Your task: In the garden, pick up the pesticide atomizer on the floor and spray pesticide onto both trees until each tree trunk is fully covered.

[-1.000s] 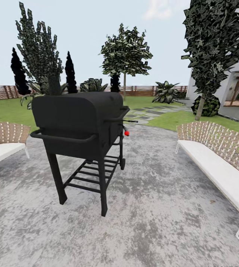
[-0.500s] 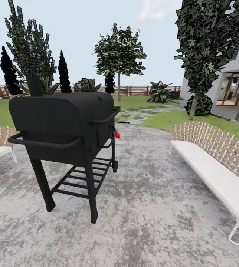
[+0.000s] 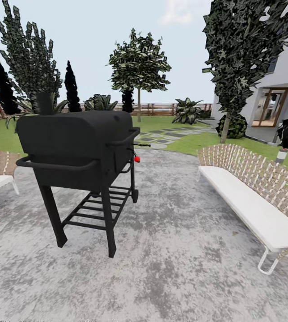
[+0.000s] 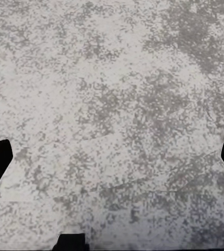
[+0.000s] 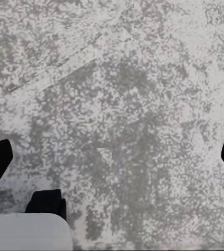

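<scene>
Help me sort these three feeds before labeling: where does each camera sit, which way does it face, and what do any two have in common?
Head view: on the robot's head, facing forward over a paved patio at a black grill, a white bench, the trees and lawn.
Left wrist view: near the left gripper, looking down at mottled grey paving; dark fingertips at both edges.
Right wrist view: near the right gripper, looking down at similar paving; fingertips at the edges.
Shared: both wrist views show speckled grey ground and open fingers holding nothing.

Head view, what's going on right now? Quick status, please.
Both grippers open, empty, over grey paving. Broadleaf trees ahead past the patio; atomizer not spotted. Black grill stands close on the left, white bench on the right.
</scene>
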`<state>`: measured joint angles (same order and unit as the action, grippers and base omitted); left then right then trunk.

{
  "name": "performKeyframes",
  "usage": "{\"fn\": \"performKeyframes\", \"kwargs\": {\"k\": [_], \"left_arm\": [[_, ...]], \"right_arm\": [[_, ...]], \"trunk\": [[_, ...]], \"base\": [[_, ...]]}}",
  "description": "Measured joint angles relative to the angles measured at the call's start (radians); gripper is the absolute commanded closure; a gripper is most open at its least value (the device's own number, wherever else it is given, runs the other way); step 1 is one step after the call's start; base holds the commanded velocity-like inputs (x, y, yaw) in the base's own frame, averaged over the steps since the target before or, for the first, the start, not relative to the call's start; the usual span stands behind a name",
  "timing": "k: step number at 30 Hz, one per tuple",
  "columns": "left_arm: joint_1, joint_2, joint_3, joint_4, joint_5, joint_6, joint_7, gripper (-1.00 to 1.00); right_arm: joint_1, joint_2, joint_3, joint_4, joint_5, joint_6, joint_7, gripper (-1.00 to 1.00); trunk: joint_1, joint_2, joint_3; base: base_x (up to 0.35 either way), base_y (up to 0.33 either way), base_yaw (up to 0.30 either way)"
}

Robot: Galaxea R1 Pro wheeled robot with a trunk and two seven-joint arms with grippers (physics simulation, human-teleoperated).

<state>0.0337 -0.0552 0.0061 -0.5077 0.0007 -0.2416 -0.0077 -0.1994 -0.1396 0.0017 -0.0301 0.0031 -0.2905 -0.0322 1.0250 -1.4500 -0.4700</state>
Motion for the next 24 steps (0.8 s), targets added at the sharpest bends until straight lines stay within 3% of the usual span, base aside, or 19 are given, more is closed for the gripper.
{"fn": "performKeyframes", "kwargs": {"k": [13, 24], "left_arm": [[0.000, 0.000, 0.000, 0.000, -0.001, 0.001, 0.000, -1.00], [0.000, 0.000, -0.001, 0.000, -0.001, 0.001, 0.000, -1.00]], "right_arm": [[0.000, 0.000, 0.000, 0.000, 0.000, 0.002, 0.003, -1.00], [0.000, 0.006, 0.000, 0.001, 0.000, 0.004, 0.005, -1.00]], "trunk": [[0.000, 0.000, 0.000], [0.000, 0.000, 0.000]], "base": [[-0.347, -0.005, -0.281], [-0.324, -0.136, -0.300]]}}
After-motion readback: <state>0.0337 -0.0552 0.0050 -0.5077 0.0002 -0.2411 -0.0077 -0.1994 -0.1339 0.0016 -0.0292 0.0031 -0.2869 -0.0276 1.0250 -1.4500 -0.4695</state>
